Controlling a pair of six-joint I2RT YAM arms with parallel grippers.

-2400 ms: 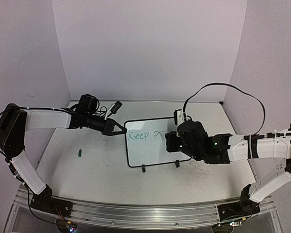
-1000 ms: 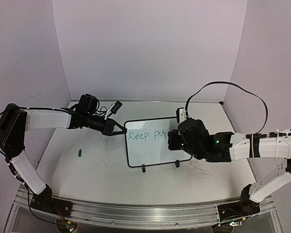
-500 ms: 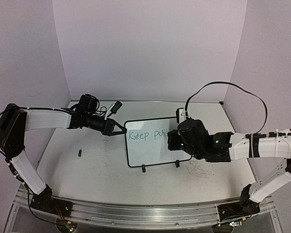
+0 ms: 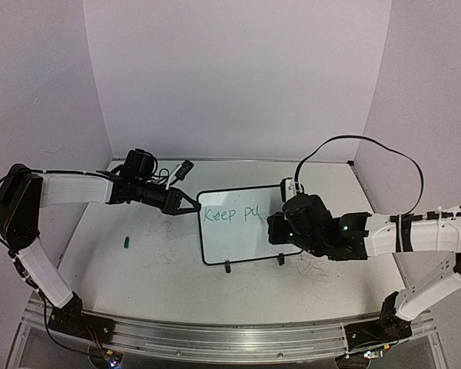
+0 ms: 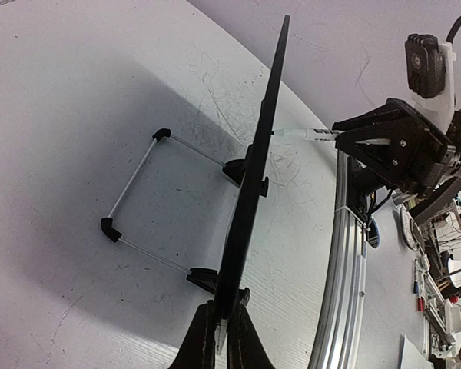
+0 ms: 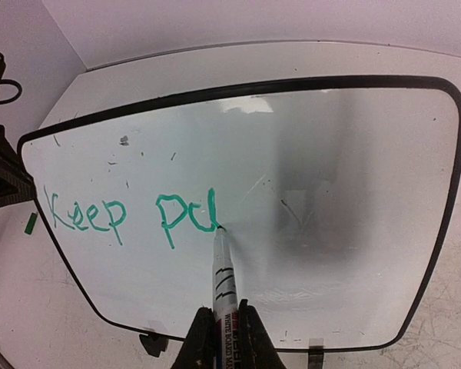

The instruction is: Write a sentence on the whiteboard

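The whiteboard (image 4: 234, 231) stands upright on two black feet mid-table; it fills the right wrist view (image 6: 307, 154) and shows edge-on in the left wrist view (image 5: 257, 161). The sentence (image 6: 131, 219) reads "Keep pu" in green, also seen from above (image 4: 229, 214). My right gripper (image 6: 221, 338) is shut on a white marker (image 6: 223, 277), whose tip touches the board at the end of the "u". In the top view that gripper (image 4: 280, 225) is at the board's right part. My left gripper (image 5: 221, 338) is shut on the board's black rim, at its left edge (image 4: 194, 209).
A small green marker cap (image 4: 127, 243) lies on the table left of the board. Faint grey scribbles (image 4: 167, 250) mark the tabletop. A metal rail (image 4: 215, 338) runs along the near edge. Purple walls close in the back and sides.
The writing has grown from "Keep P" to "Keep pu". My right gripper has shifted slightly right along the board with the marker. The left arm has not moved.
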